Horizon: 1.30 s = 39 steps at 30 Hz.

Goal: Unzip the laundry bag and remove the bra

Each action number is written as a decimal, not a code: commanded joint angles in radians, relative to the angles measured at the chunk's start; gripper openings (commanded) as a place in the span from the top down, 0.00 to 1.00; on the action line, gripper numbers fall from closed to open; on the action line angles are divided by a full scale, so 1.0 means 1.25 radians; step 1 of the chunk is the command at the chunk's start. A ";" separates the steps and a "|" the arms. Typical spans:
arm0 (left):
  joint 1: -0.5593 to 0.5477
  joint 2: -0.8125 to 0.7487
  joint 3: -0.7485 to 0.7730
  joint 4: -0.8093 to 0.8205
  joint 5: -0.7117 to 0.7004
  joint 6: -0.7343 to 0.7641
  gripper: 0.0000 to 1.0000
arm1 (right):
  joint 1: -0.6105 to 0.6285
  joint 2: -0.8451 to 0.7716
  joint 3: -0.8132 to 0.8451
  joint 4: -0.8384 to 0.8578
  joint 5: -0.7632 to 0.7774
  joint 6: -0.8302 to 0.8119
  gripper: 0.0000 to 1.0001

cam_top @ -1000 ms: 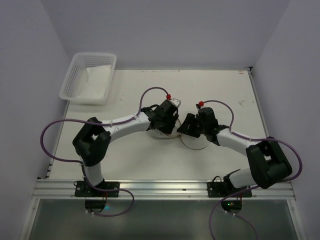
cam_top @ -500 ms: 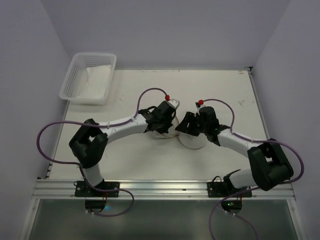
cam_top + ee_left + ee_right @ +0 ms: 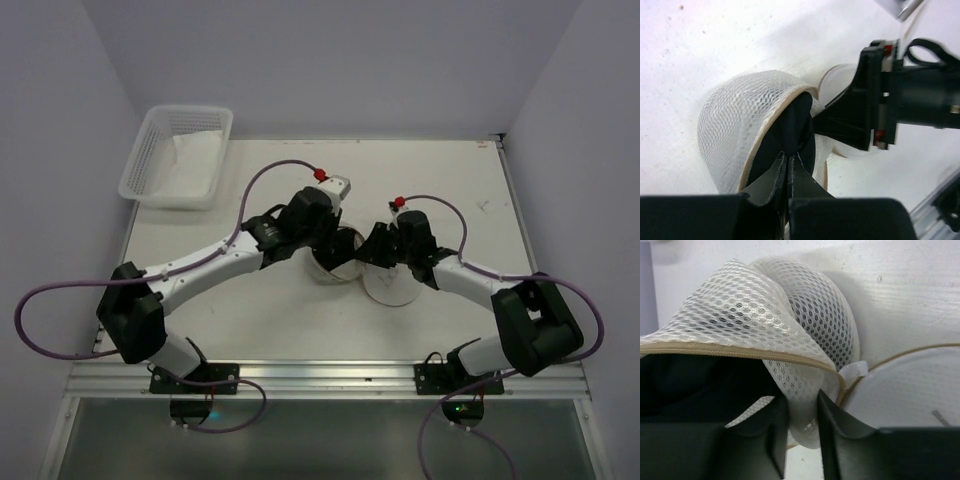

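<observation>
The white mesh laundry bag [image 3: 338, 264] lies open mid-table, its beige-edged mouth gaping [image 3: 735, 120]. The black bra [image 3: 796, 127] sits in the mouth. My left gripper [image 3: 789, 161] is shut on a fold of the bra at the opening; in the top view it [image 3: 332, 243] is over the bag. My right gripper [image 3: 802, 412] is closing on the bag's mesh wall [image 3: 805, 330] just below the zip edge; in the top view it [image 3: 372, 252] is right of the bag. The bag's flat round lid [image 3: 910, 390] lies beside it [image 3: 392, 286].
A white lattice basket [image 3: 146, 160] holding white cloth stands at the back left corner. The right gripper's black body [image 3: 865, 110] is close against the bag opposite my left fingers. The metal rail [image 3: 330, 375] runs along the table's near edge.
The left arm has stretched out, its elbow swinging down and left and its wrist shifting back and left. The bag's mouth now stands tilted up. The right gripper has hardly moved.
</observation>
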 commanded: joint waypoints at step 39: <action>0.064 -0.061 -0.064 0.723 0.507 -0.369 1.00 | 0.094 -0.003 0.110 -0.229 0.151 0.005 0.84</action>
